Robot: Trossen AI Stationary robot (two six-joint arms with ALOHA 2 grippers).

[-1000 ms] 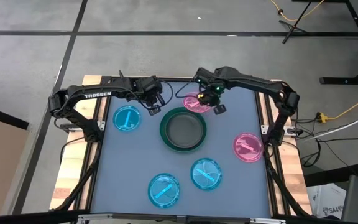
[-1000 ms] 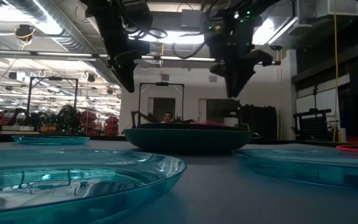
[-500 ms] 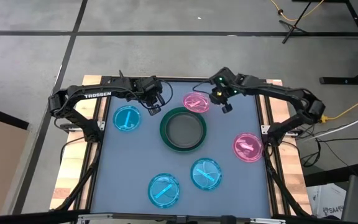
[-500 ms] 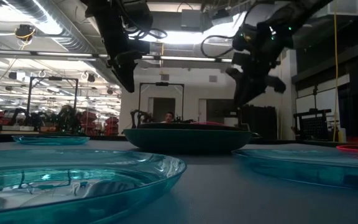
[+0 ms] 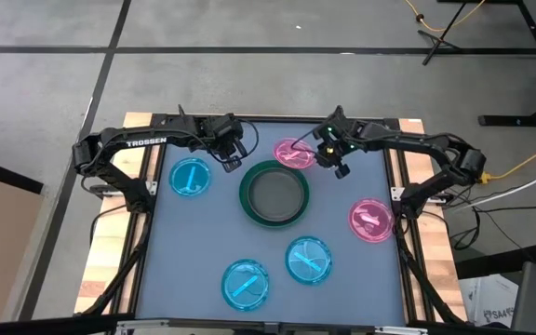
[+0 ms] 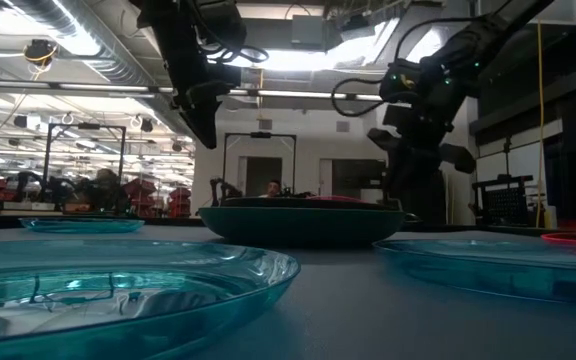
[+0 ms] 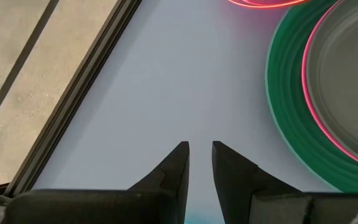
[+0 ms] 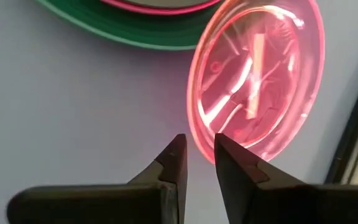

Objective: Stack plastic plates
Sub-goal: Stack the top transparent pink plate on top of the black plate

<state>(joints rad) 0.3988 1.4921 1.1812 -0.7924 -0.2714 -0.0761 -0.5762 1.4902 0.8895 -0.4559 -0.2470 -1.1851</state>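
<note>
The small translucent pink plate (image 5: 293, 153) lies flat near the counter's (image 5: 342, 279) far edge, just beside the dark green plate (image 5: 274, 194) at the counter's middle, which already carries a grey plate (image 5: 274, 193) over a pink one. The right claw (image 5: 333, 164) hangs just off that pink plate's rim on the side toward the counter's right edge, its jaws a narrow gap apart and empty, so the plate lies straight ahead of it. The right arm is nearer than the left, whose claw (image 5: 231, 160) waits beyond the green plate, narrowly parted and empty too.

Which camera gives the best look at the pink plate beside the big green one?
The right wrist view: the translucent pink plate shows large in it. The high view shows it small, the left wrist view only its rim, the low view hardly at all.
</note>
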